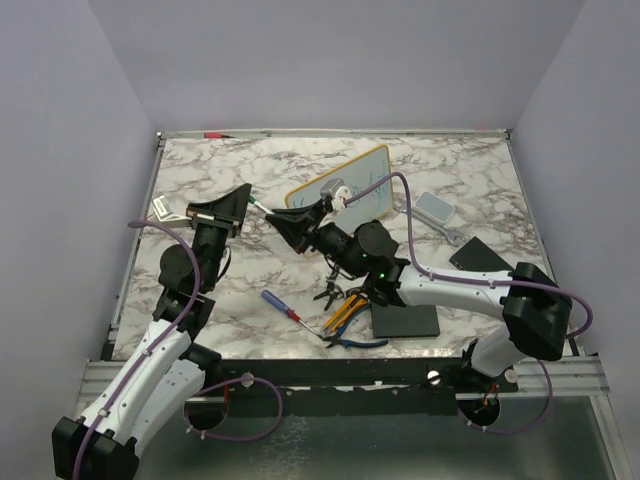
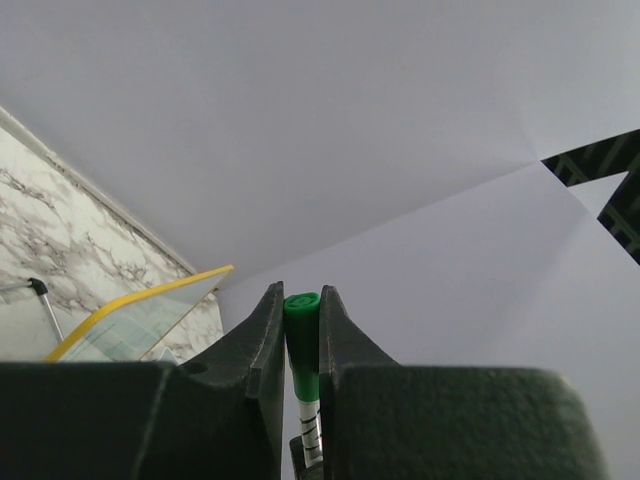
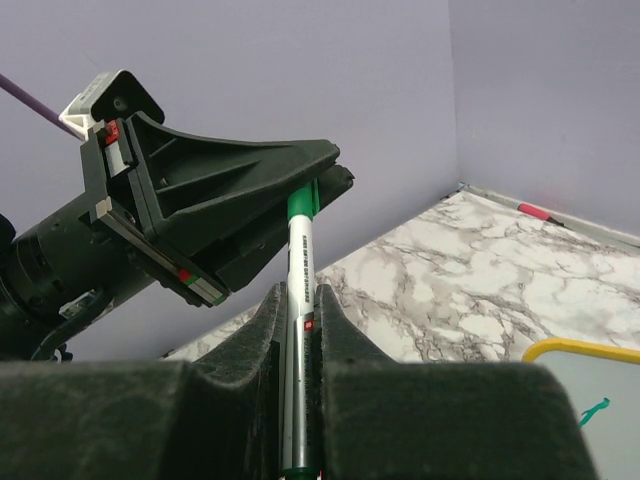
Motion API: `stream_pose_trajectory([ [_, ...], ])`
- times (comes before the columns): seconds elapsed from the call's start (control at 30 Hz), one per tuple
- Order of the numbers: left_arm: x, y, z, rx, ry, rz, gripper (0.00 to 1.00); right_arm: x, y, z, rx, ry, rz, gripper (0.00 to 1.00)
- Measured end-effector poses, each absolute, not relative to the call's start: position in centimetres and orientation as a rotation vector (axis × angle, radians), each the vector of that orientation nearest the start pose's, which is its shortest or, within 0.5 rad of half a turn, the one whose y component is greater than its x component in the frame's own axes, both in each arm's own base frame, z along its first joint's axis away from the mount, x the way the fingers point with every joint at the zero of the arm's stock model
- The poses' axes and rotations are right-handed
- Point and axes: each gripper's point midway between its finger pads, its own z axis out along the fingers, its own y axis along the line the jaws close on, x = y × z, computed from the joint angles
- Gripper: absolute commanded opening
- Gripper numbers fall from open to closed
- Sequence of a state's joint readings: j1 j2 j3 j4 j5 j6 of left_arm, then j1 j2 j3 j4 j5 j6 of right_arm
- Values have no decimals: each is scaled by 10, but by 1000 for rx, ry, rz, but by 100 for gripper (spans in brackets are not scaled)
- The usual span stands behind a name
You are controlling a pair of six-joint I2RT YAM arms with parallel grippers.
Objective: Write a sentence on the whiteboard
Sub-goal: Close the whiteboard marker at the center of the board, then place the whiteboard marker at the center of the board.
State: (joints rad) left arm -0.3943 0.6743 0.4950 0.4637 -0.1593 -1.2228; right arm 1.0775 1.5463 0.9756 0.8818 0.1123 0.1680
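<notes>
Left hand (image 2: 300,296), right hand (image 3: 298,292) tight on marker (image 3: 300,235); marbled table (image 1: 250,165); lilac walls (image 1: 330,60)

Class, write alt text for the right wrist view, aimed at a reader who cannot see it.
The right gripper clamps the white barrel of a green marker, whose green end is pinched by the left gripper above it. Behind lie a marbled table and, bottom right, the yellow-framed whiteboard corner.

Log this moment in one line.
left gripper: shut on cap | right gripper: shut on marker | whiteboard: green mark on it
</notes>
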Motion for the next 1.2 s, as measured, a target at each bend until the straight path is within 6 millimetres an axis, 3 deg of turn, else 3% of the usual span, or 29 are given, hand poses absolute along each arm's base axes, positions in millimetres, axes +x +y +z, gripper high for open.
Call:
stream_pose_trajectory([
  [0.2,285,-128,351,-694,1220,-1249,2,248,437,333,-497,1231,1002,1],
  [0.27,287,-130,350,-694,1234,-1240,29,248,436,334,-498,1231,998,1],
  [0.3,287,-130,351,-689,1242,-1235,48,249,434,334,-498,1232,995,1],
  [0.37,286,-138,350,-634,1302,-1214,73,250,431,336,-492,1231,988,1],
  [0.5,281,-163,341,-491,1482,-1157,97,249,410,337,-464,1247,954,1],
  [0.7,286,-158,363,-359,1541,-998,99,243,373,314,-448,1347,877,1],
  [0.8,290,-154,368,-310,1566,-922,99,239,363,287,-471,1418,847,1],
  [1.0,306,-143,346,-277,1664,-740,99,235,371,210,-572,1605,808,4],
  [1.2,311,-117,325,-271,1696,-538,99,235,388,144,-636,1740,713,6],
])
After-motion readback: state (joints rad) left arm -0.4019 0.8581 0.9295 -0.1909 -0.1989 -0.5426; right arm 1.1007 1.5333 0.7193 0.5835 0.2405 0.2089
